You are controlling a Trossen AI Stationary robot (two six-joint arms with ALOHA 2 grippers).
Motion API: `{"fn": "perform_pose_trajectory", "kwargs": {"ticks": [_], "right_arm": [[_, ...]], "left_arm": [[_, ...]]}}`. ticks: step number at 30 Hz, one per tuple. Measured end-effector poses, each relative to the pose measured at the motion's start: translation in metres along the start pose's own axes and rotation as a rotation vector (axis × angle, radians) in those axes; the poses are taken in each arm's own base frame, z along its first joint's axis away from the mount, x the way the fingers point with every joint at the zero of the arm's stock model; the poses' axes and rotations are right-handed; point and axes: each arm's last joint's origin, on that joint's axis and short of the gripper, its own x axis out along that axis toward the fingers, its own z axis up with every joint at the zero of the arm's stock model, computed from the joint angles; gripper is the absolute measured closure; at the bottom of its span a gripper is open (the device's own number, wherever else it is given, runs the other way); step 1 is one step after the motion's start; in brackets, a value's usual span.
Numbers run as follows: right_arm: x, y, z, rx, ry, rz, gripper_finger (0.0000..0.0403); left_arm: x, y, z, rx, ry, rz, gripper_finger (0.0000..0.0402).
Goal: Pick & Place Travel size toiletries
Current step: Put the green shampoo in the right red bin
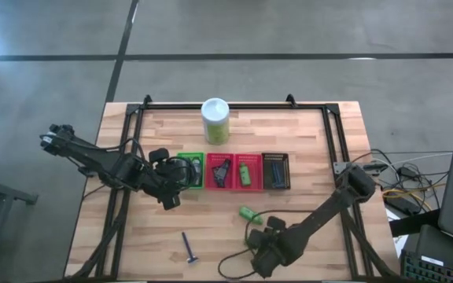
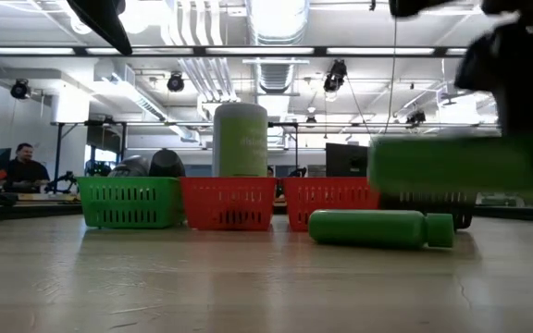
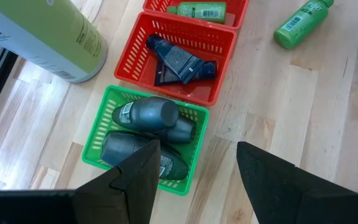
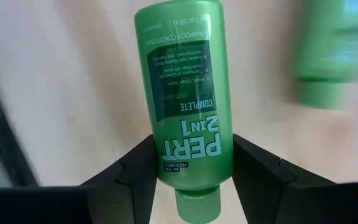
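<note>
Right gripper (image 4: 188, 171): my two dark fingers sit on either side of a green shampoo bottle (image 4: 185, 93), pads against its lower body just above the cap, so I judge the grip is made or very nearly made. The cap points back toward my wrist. I hold it low near the cap so the long labelled body sticks out ahead, ready to be tipped into a basket.

Place of that bottle: nearer the front table edge than the row of baskets, well apart from it.

Second green bottle (image 1: 248, 213): lies on its side on the wooden table (image 1: 313, 134), between my right gripper and the basket row. It waits its turn, I judge.

Blue T-shaped stick (image 1: 189, 248): lies loose on the table, on the near side of the row and off toward my left arm.

Left gripper (image 3: 194, 171): fingers spread wide, holding nothing, hanging over the near edge of the green basket (image 3: 102, 109).

Green basket: holds dark grey oval bottles (image 3: 146, 114), lying stacked.

First red basket (image 3: 219, 93): next along the row, holds dark flat packets (image 3: 179, 62).

Second red basket (image 1: 248, 159): holds a green bottle, so my held bottle likely belongs there.

Black basket (image 1: 276, 171): last in the row, with dark sticks inside, too small to tell apart.

White-and-green canister (image 1: 215, 119): stands upright behind the row.
</note>
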Motion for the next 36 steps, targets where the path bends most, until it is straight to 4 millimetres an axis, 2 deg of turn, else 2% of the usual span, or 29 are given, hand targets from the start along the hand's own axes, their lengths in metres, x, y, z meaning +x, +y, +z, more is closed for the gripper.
{"fn": "perform_pose_trajectory", "kwargs": {"ticks": [5,7,10,13,16,20,23,26,36], "right_arm": [[-0.041,-0.026,0.008,0.060,-0.051,-0.067,0.0233],[-0.056,-0.044,0.018,0.139,-0.085,-0.082,0.0234],[-0.067,-0.079,0.033,0.327,-0.132,-0.104,0.0233],[-0.069,-0.121,0.049,0.578,-0.161,-0.102,0.0226],[-0.063,-0.155,0.072,0.755,-0.221,0.001,0.0221],[-0.049,-0.192,0.097,0.917,-0.263,0.121,0.0221],[-0.041,-0.215,0.106,0.989,-0.247,0.116,0.0224],[-0.033,-0.226,0.106,1.012,-0.196,0.096,0.0219],[-0.021,-0.224,0.102,1.078,-0.154,0.099,0.0185]], "left_arm": [[0.000,0.000,0.000,-0.001,-0.002,-0.001,0.0184],[0.000,0.000,0.001,0.003,-0.005,-0.003,0.0184],[0.000,-0.001,0.001,-0.001,-0.014,-0.004,0.0184],[0.000,-0.001,0.002,-0.004,-0.022,-0.003,0.0184],[0.000,-0.001,0.002,-0.005,-0.023,-0.002,0.0184],[0.000,-0.001,0.002,-0.009,-0.024,0.000,0.0184],[0.000,-0.001,0.002,-0.011,-0.026,0.003,0.0184],[0.000,-0.001,0.002,-0.017,-0.027,0.006,0.0184],[0.000,0.000,0.003,-0.022,-0.037,0.020,0.0184]]}}
